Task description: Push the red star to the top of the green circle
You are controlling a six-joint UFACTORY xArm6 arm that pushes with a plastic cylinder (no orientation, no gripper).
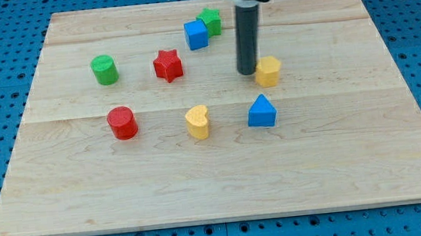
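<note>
Red star [167, 65] sits right of the green circle [103, 69] on the wooden worktop [216, 179], while my tip [247, 72], having no jaws, touches the yellow hexagon [269, 71].

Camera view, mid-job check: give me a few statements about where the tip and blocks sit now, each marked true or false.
1. My tip is just left of the yellow block. True.
2. The red star touches the green circle. False: bare board separates them, the star on the circle's right.
3. The blue cube and the green block sit close together near the view's top. True.
4. The red cylinder lies above the green circle. False: it lies below it.
5. The blue triangle is left of the yellow heart. False: it is to its right.
</note>
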